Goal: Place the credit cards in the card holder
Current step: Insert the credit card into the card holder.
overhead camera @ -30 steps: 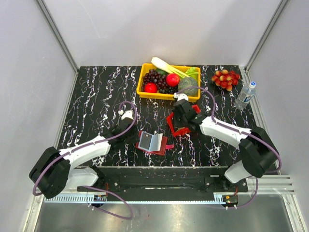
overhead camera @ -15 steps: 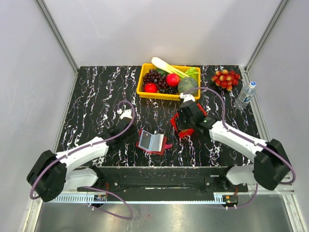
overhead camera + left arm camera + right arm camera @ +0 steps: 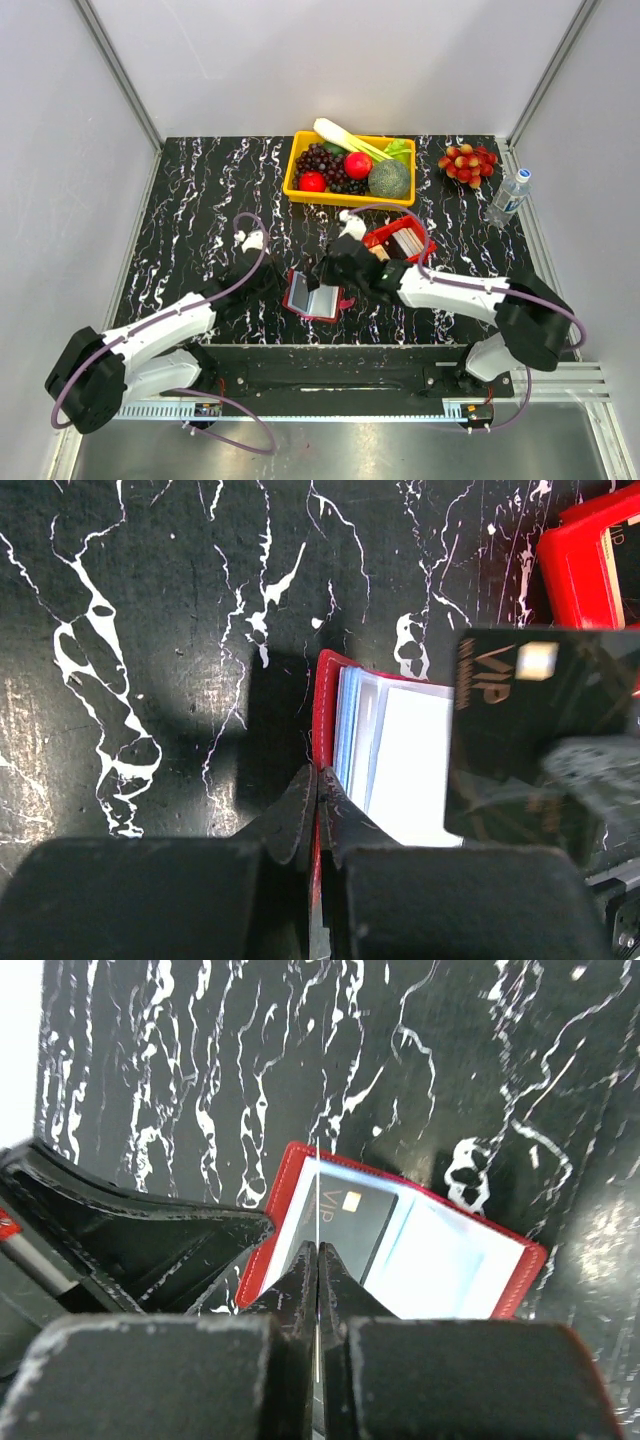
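Observation:
The dark red card holder (image 3: 312, 298) lies open on the table, pale inner sleeves up. My left gripper (image 3: 283, 287) is shut on its red left cover (image 3: 325, 710), as the left wrist view (image 3: 320, 780) shows. My right gripper (image 3: 338, 285) is shut on a black VIP credit card (image 3: 520, 730) and holds it on edge just over the holder's sleeves (image 3: 450, 1260). In the right wrist view (image 3: 318, 1250) the card shows as a thin line (image 3: 317, 1200), with a dark VIP image on the sleeve beside it. More cards stand in the bright red tray (image 3: 398, 238).
A yellow basket (image 3: 345, 165) of fruit and vegetables stands at the back centre. A red fruit cluster (image 3: 467, 162) and a water bottle (image 3: 508, 197) are at the back right. The red tray's corner (image 3: 580, 570) lies close to the right of the holder.
My right gripper has moved left from the red tray to over the open card holder, carrying the black card. My left gripper has stayed on the holder's left cover.

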